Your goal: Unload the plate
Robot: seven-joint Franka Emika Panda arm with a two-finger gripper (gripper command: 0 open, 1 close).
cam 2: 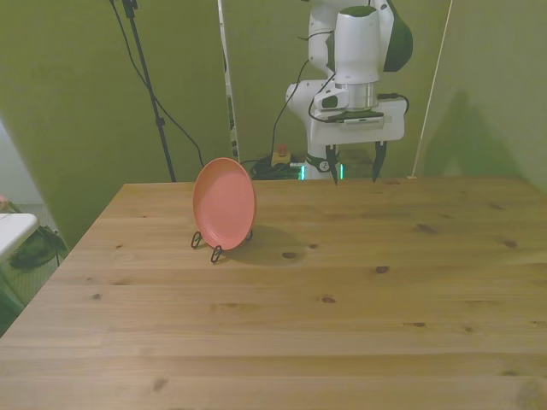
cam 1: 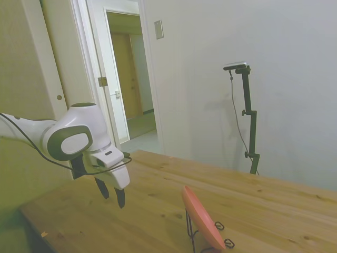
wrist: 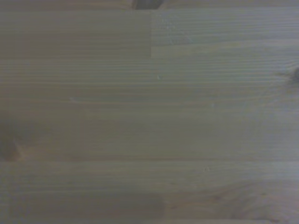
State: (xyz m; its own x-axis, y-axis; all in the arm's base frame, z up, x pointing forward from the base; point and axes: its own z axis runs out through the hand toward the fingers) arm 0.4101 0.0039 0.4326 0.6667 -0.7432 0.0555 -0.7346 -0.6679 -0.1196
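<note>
The salmon-pink plate (cam 2: pixel 224 203) stands on edge, leaning in a thin black wire stand (cam 2: pixel 208 246) on the wooden table (cam 2: pixel 342 307), toward the front view's left. From the side the plate (cam 1: pixel 202 218) shows edge-on. My gripper (cam 2: pixel 354 162) hangs open above the table's far edge, to the front view's right of the plate and well apart from it, with nothing between its fingers. In the side view the gripper (cam 1: pixel 111 192) points down above the tabletop. The wrist view holds only blurred wooden boards (wrist: pixel 149 112).
Cables and a stand pole rise behind the table's far edge (cam 2: pixel 154 111). An open doorway (cam 1: pixel 129 79) shows beyond the table in the side view. A white object (cam 2: pixel 13 231) sits off the table at the front view's left.
</note>
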